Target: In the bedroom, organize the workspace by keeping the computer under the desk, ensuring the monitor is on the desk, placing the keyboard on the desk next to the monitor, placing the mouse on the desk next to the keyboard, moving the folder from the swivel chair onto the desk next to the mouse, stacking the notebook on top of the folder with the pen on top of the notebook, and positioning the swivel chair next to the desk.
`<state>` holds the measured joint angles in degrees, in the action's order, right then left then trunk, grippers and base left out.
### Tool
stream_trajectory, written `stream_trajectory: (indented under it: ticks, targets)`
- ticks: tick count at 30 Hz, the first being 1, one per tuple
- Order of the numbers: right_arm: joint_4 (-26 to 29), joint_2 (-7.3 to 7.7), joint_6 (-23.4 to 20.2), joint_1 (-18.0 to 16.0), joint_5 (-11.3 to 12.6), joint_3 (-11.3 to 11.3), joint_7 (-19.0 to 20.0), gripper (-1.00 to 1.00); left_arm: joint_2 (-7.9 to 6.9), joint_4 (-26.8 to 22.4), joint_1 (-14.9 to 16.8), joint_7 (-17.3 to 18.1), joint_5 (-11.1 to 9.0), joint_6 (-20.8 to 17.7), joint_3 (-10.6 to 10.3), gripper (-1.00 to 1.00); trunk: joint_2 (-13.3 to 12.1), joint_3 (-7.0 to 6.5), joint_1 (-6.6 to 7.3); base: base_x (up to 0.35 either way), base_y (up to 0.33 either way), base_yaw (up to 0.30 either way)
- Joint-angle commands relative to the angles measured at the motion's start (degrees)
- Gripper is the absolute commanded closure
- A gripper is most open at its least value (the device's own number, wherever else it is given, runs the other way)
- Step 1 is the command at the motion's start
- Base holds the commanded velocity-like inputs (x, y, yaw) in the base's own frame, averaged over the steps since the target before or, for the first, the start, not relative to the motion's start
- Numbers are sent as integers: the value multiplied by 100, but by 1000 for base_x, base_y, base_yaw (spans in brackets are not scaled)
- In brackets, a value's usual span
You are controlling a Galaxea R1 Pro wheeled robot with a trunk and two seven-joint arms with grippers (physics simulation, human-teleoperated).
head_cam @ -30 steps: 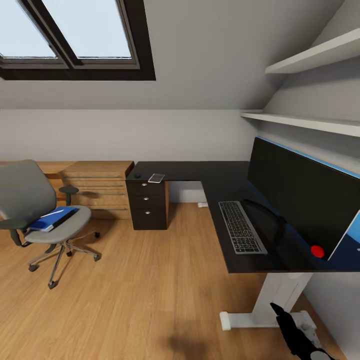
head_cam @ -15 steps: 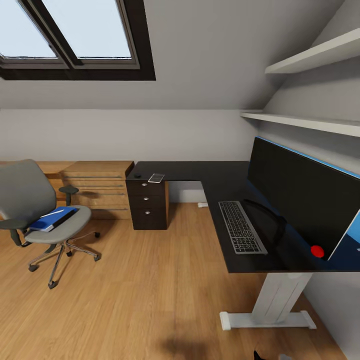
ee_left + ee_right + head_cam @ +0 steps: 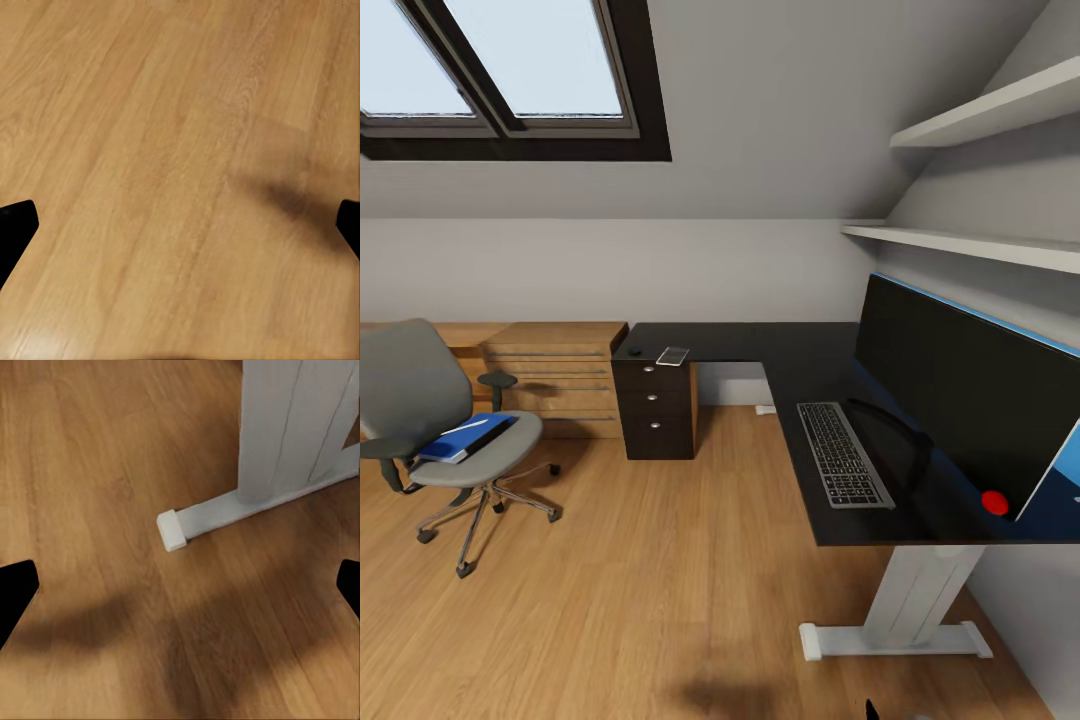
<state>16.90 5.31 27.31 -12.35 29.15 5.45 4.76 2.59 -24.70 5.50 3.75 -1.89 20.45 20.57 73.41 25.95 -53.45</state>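
Head view: folder (image 3: 460, 440) on swivel chair (image 3: 430, 420); my fingers wide, empty. Next: roll over, grasp folder for desk (image 3: 760, 345).

**Black fingertips, plain and unmarked**

The left gripper (image 3: 180, 229) shows two matte black, blunt wedge-shaped fingertips (image 3: 13, 229). The right gripper (image 3: 180, 589) has the same two black tips (image 3: 15, 585). A small black sliver of arm (image 3: 872, 711) shows in the head view.
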Motion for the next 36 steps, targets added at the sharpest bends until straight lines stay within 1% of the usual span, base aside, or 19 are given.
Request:
stream_trajectory:
  ticks: [1, 2, 4, 7, 11, 14, 18, 24, 31, 36]
  targets:
    - [-12, -37, 162, -5, -53, 134, 13, -100, 5, 1, 4, 48, -21, 17, 31, -100, 3, 6, 0, 0, 0, 0]
    - [-16, -76, 247, -5, -178, 211, 3, -100, 5, 1, 4, 54, -21, 22, 31, -100, 3, 6, 0, 0, 0, 0]
    - [-34, -135, 322, -5, -339, 280, -8, -100, 5, 1, 4, 59, -21, 26, 31, -100, 3, 6, 0, 0, 0, 0]
    - [-42, -191, 382, -5, -459, 323, -8, -100, 0, 0, 4, 62, -22, 28, 32, -100, 3, 6, 0, 0, 0, 0]
    - [-63, -222, 425, -5, -526, 340, -2, -100, -1, 0, 3, 65, -22, 42, 27, -100, 3, 6, 0, 0, 24, 0]
    - [-77, -225, 431, -5, -531, 335, 0, -100, 0, 0, 4, 70, -22, 46, 22, -100, 3, 6, 0, 0, 228, 0]
    - [-67, -252, 462, -5, -481, 320, -9, -100, 2, 0, 4, 72, -22, 42, 18, -100, 3, 6, 0, 0, 285, 0]
    - [-74, -437, 475, -5, -472, 310, -34, -100, 13, 0, 4, 73, -6, 41, 3, -100, 3, 8, 0, 6, 303, 22]
    - [-79, -480, 479, -5, -472, 308, -162, -100, 14, 0, 4, 73, -5, 39, -7, -100, 3, 28, 0, 93, 305, 158]
    - [-75, -486, 485, -5, -473, 308, -205, -100, 14, 6, 3, 73, -4, 33, -9, -100, 3, 33, 0, 136, 296, 47]
